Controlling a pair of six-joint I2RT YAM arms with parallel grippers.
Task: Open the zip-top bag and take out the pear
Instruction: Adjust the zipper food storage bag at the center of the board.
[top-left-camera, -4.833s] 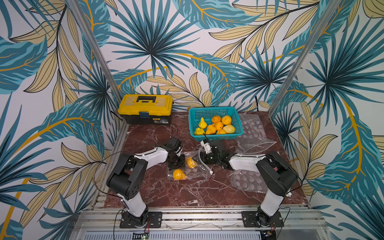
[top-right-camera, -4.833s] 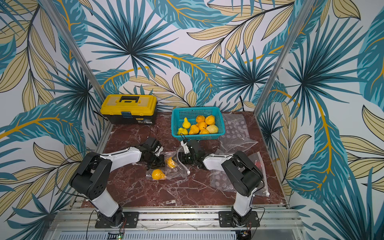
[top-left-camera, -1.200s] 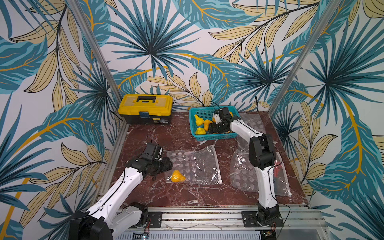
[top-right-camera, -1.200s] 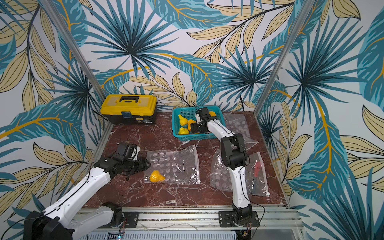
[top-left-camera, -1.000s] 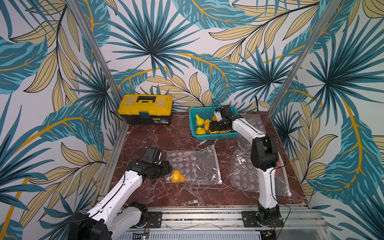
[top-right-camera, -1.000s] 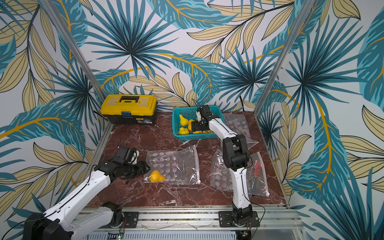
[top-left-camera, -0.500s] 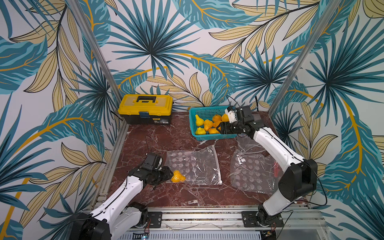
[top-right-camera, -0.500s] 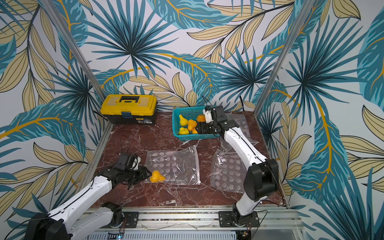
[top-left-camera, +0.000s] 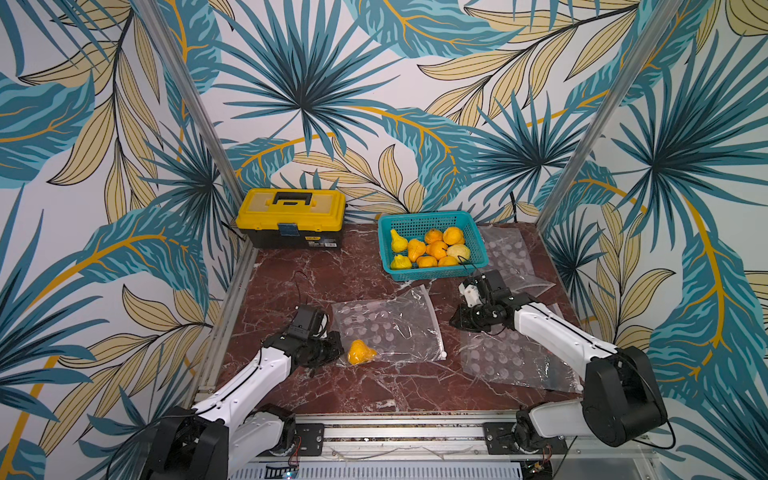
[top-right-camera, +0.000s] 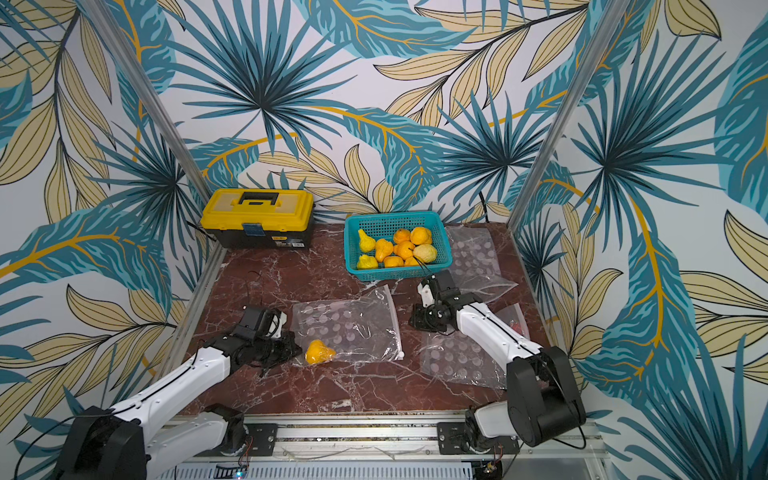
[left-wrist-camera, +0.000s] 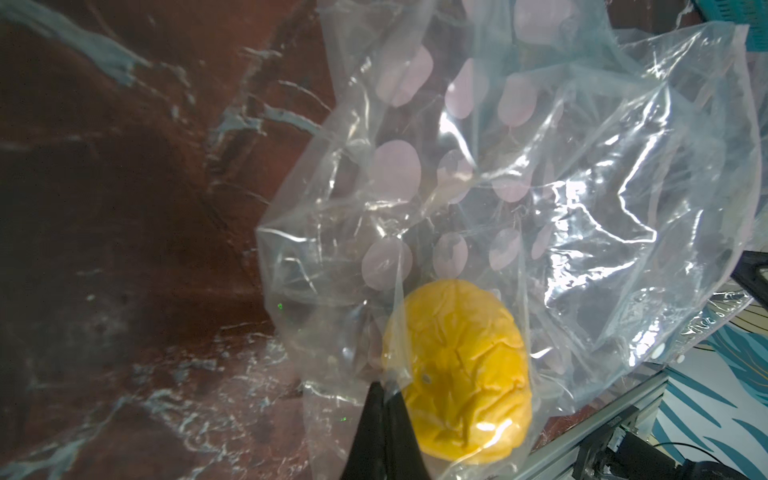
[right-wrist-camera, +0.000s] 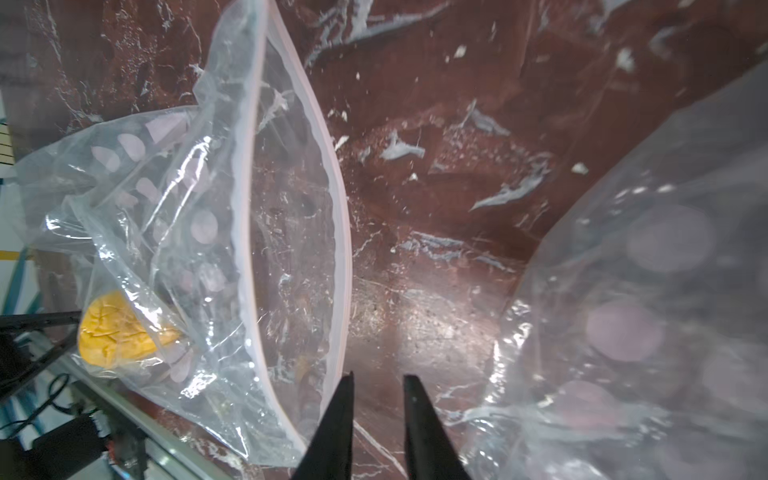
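Red-brown marble forms the surface (top-left-camera: 365, 395), walled in by leaf-patterned wallpaper, with a yellow toolbox (top-left-camera: 291, 216) and a teal basket (top-left-camera: 432, 270) of fruit at the back.

The left end effector (left-wrist-camera: 384, 390) is closed. In the left wrist view its two dark fingers meet at the tips and pinch the clear film of the zip-top bag (top-left-camera: 386, 328) just beside the pear (left-wrist-camera: 461, 374).

The right end effector (right-wrist-camera: 378, 376) stands slightly open. A narrow gap shows between its fingers with nothing in it, and it sits low over bare marble, close to the bag's zip edge. In the right wrist view the two zip rims bow apart, so the mouth gapes.

In both top views the fingertips of both arms are dark and partly masked by their own wrist housings, so the grip cannot be read there. Wrinkled film blurs the pear's outline, and the frame edges of both wrist views cut the bag off.

The pear (top-left-camera: 360, 352) lies inside the bag at the closed end, nearest the left arm and well apart from the right one. A second bag (top-left-camera: 507, 357) lies flat under the right arm.
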